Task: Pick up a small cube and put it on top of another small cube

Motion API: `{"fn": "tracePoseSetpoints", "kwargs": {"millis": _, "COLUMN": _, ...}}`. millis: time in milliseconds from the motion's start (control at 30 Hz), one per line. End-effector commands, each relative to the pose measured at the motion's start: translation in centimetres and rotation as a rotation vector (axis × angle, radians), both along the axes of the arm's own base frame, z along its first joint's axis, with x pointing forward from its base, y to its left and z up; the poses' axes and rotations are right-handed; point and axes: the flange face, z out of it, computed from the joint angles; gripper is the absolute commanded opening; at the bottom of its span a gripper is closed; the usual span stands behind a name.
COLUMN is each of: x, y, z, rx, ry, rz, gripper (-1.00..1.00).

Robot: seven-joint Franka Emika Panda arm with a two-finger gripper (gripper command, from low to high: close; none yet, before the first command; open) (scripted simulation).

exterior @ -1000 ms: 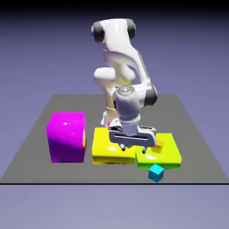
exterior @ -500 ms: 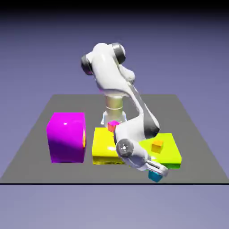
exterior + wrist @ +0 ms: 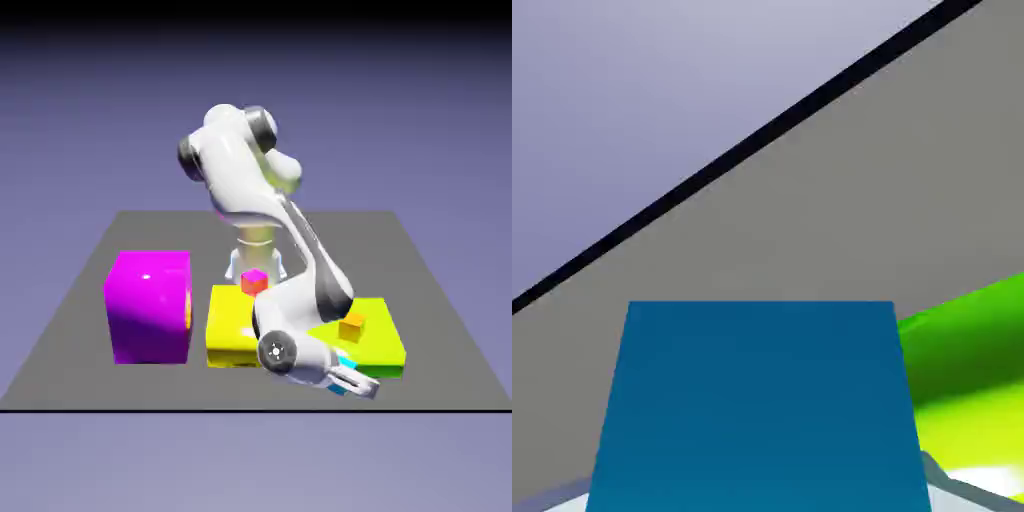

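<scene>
Claw [image 3: 362,386] clamped on cyan cube [image 3: 760,405], near table's [image 3: 90,300] front edge

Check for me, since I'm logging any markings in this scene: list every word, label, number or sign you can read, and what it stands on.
None: there is no readable text in either view.
The magenta block, yellow block, lime-green slab, small orange cube, small red cube and blue cube have plain faces.
The white arm and grey table show no marking.
</scene>
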Motion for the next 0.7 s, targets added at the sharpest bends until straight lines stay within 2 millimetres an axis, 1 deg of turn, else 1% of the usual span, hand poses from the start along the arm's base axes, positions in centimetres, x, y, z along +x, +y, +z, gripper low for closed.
{"fn": "tracePoseSetpoints", "kwargs": {"millis": 0, "x": -0.6, "y": -0.4, "z": 0.8, "rx": -0.008, "ry": -0.001, "rz": 0.044, "gripper": -1.00}}
{"fn": "tracePoseSetpoints", "kwargs": {"millis": 167, "x": -3.7, "y": -2.6, "z": 5.4, "rx": -0.019, "ry": 0.004, "rz": 0.229, "gripper": -1.00}}
{"fn": "tracePoseSetpoints", "kwargs": {"millis": 367, "x": -7.9, "y": -5.5, "z": 11.8, "rx": 0.021, "ry": 0.023, "rz": 0.398, "gripper": -1.00}}
{"fn": "tracePoseSetpoints", "kwargs": {"millis": 400, "x": -8.7, "y": -5.6, "z": 11.8, "rx": 0.027, "ry": 0.025, "rz": 0.410, "gripper": -1.00}}
{"fn": "tracePoseSetpoints", "kwargs": {"millis": 533, "x": -11.9, "y": -5.2, "z": 7.5, "rx": 0.027, "ry": 0.025, "rz": 0.410, "gripper": -1.00}}
{"fn": "tracePoseSetpoints", "kwargs": {"millis": 567, "x": -12.1, "y": -5.1, "z": 7.2, "rx": 0.027, "ry": 0.025, "rz": 0.410, "gripper": -1.00}}
{"fn": "tracePoseSetpoints", "kwargs": {"millis": 600, "x": -12.1, "y": -5.1, "z": 7.2, "rx": 0.027, "ry": 0.025, "rz": 0.410, "gripper": 1.00}}
{"fn": "tracePoseSetpoints", "kwargs": {"millis": 633, "x": -12.1, "y": -5.1, "z": 7.2, "rx": 0.027, "ry": 0.025, "rz": 0.410, "gripper": 1.00}}
{"fn": "tracePoseSetpoints", "kwargs": {"millis": 667, "x": -11.3, "y": -5.2, "z": 8.2, "rx": 0.028, "ry": 0.025, "rz": 0.410, "gripper": 1.00}}
